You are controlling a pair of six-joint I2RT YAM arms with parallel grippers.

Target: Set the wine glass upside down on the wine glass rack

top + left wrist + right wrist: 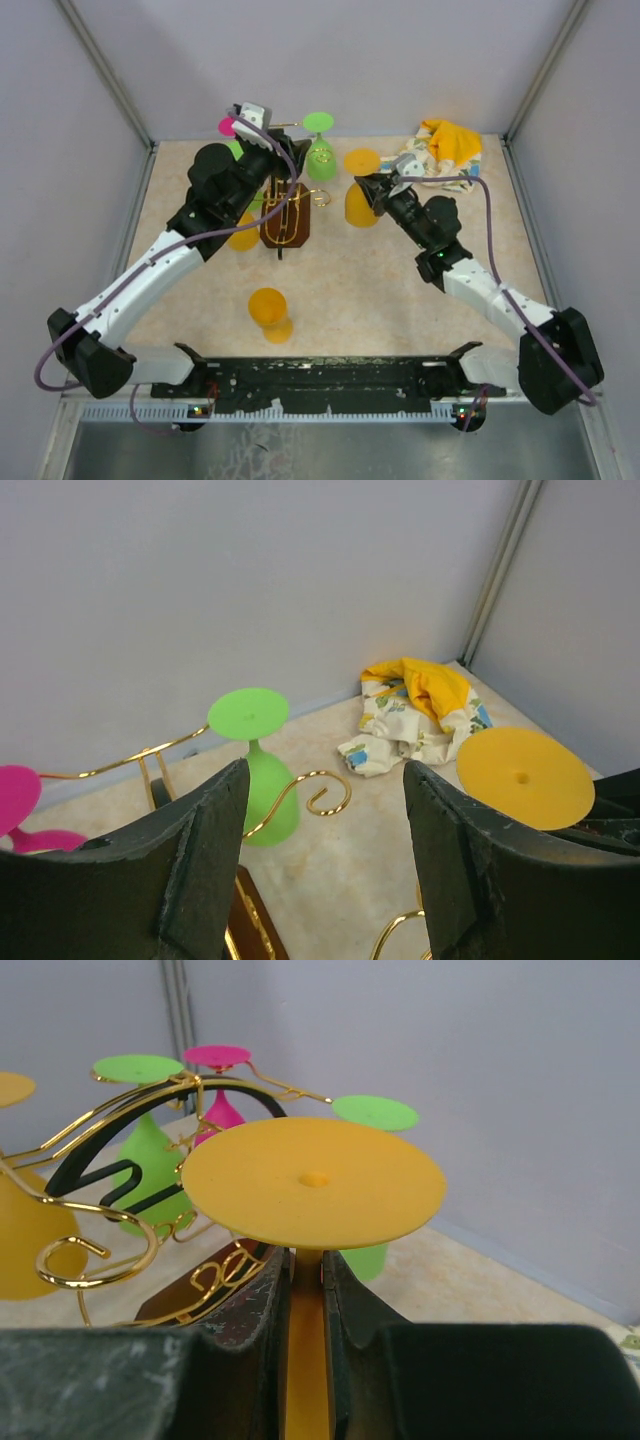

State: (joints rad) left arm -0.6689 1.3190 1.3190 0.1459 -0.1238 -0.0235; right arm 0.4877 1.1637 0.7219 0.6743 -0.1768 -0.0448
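Observation:
My right gripper is shut on the stem of an upside-down yellow wine glass, its round foot on top. It holds the glass just right of the gold wire rack, which stands on a dark brown base. A curled hook arm of the rack is empty near the glass. A green glass and a pink one hang upside down on the rack. My left gripper is open and empty over the rack's back left side.
A second yellow glass stands in front of the rack, and a third shows under my left arm. A crumpled yellow and white cloth lies at the back right corner. Grey walls enclose the table.

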